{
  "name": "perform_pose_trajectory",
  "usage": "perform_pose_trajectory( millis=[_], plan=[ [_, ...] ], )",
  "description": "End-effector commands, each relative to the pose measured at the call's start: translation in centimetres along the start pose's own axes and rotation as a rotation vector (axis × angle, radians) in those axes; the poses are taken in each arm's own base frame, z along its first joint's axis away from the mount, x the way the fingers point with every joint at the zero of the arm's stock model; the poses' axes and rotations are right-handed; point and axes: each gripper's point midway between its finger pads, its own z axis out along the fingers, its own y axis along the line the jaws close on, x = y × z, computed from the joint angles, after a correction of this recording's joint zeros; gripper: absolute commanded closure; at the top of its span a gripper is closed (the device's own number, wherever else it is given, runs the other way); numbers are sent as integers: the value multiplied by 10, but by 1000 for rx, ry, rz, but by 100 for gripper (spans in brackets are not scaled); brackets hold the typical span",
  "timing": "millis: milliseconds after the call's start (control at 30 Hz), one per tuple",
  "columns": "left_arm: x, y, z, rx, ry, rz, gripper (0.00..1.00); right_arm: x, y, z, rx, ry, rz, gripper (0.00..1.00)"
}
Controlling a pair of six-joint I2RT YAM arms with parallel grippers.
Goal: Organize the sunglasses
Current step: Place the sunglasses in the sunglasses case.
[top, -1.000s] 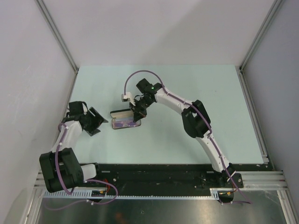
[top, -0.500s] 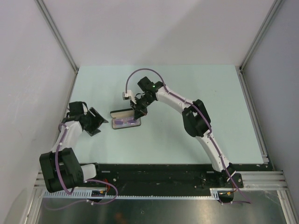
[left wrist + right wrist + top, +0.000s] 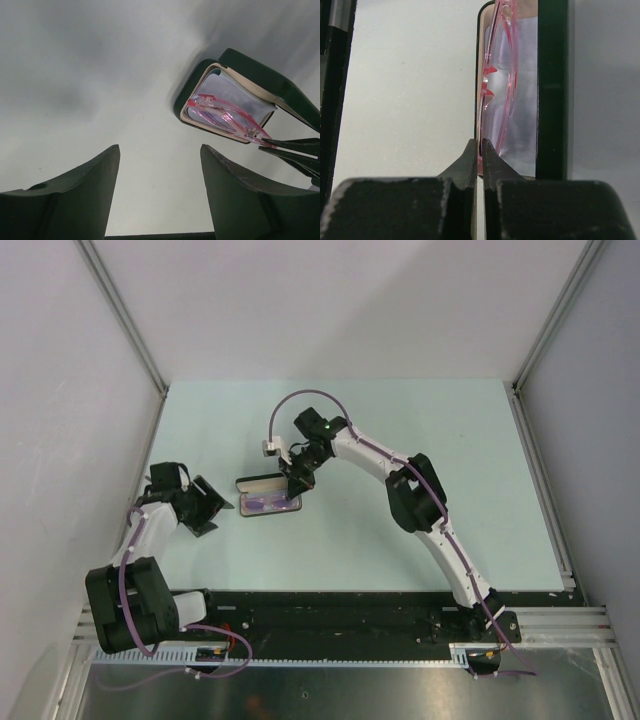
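The sunglasses [image 3: 267, 503], with a thin translucent pink frame, lie folded in the tray of an open black case [image 3: 262, 482] left of the table's centre. They rest on a pale blue cloth [image 3: 235, 95] lining the tray. My right gripper [image 3: 481, 142] is shut on the sunglasses [image 3: 502, 75] at their right end, at the case's right rim. The lid [image 3: 551, 90] stands upright along the far side. To the left of the case [image 3: 250, 70] and apart from it, my left gripper [image 3: 160, 147] stands open with only bare table between its fingers. The sunglasses [image 3: 225, 117] show in its view too.
The pale green table [image 3: 400, 530] is fenced by grey walls on the left, far and right sides. A black rail [image 3: 330, 610] with both arm bases runs along the near edge. The right arm's purple cable [image 3: 285, 405] loops above the case.
My left gripper has slid slightly toward the near edge, still open. The right gripper stays shut on the sunglasses at the case, barely shifted.
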Motion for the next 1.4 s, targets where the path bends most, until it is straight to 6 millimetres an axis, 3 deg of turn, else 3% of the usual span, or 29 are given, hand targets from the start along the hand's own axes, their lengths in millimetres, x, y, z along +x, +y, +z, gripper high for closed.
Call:
perform_pose_trajectory(
  millis=[0, 200, 533, 867, 1000, 1367],
  plan=[
    [-4, -6, -5, 35, -23, 28, 29, -12, 1, -5, -12, -28, -18, 100],
    [-5, -7, -5, 38, -25, 32, 29, -8, -1, -1, -6, -19, 5, 100],
    [-9, -9, -4, 36, -24, 39, 29, -24, -13, -5, 85, -32, 7, 71],
    [-15, -12, -4, 34, -29, 45, 29, -50, -11, -23, 172, -92, -26, 59],
    [-16, -13, -3, 34, -29, 45, 29, -53, -13, -30, 229, -94, -32, 45],
    [-17, -14, -1, 40, -27, 48, 29, -64, -9, -37, 275, -106, -50, 39]
  ],
)
